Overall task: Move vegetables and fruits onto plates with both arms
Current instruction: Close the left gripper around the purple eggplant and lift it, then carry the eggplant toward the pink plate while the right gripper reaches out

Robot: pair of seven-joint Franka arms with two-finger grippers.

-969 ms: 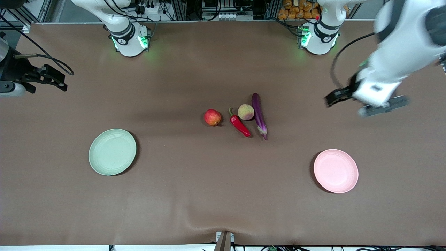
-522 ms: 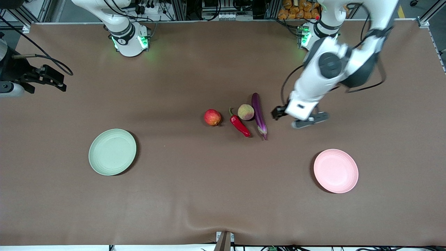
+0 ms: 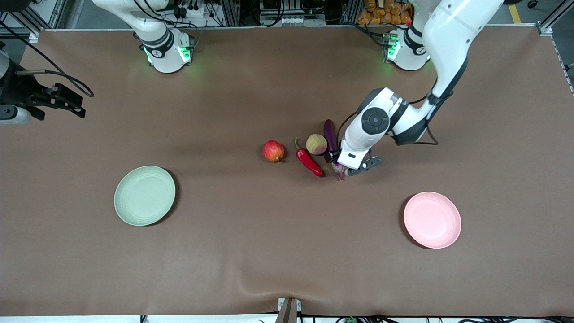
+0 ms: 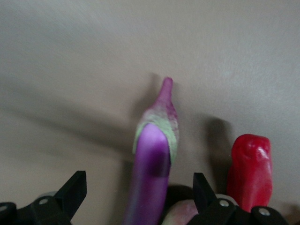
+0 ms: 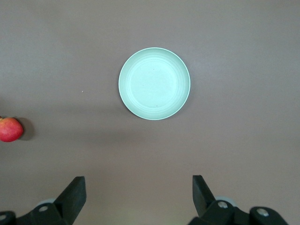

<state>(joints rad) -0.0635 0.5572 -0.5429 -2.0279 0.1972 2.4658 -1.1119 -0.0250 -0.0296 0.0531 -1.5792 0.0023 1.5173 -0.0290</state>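
The purple eggplant [image 3: 330, 132] lies mid-table, beside the peach [image 3: 316, 144], the red chili [image 3: 308, 161] and the apple [image 3: 273, 150]. My left gripper [image 3: 341, 164] is low over the eggplant's stem end. In the left wrist view the gripper [image 4: 138, 183] is open, its fingers on either side of the eggplant [image 4: 152, 154] without touching it, with the chili [image 4: 248, 164] and peach [image 4: 180, 213] alongside. My right gripper [image 3: 71, 102] waits open, high at the right arm's end; its view [image 5: 137, 185] shows the green plate [image 5: 154, 83] and apple [image 5: 9, 129].
The green plate [image 3: 144, 195] sits toward the right arm's end and the pink plate [image 3: 432, 220] toward the left arm's end, both nearer the front camera than the produce. Both plates hold nothing. Brown cloth covers the table.
My left arm swung in from the left arm's end of the table and came down over the eggplant's stem end. The right arm and the produce have not moved.
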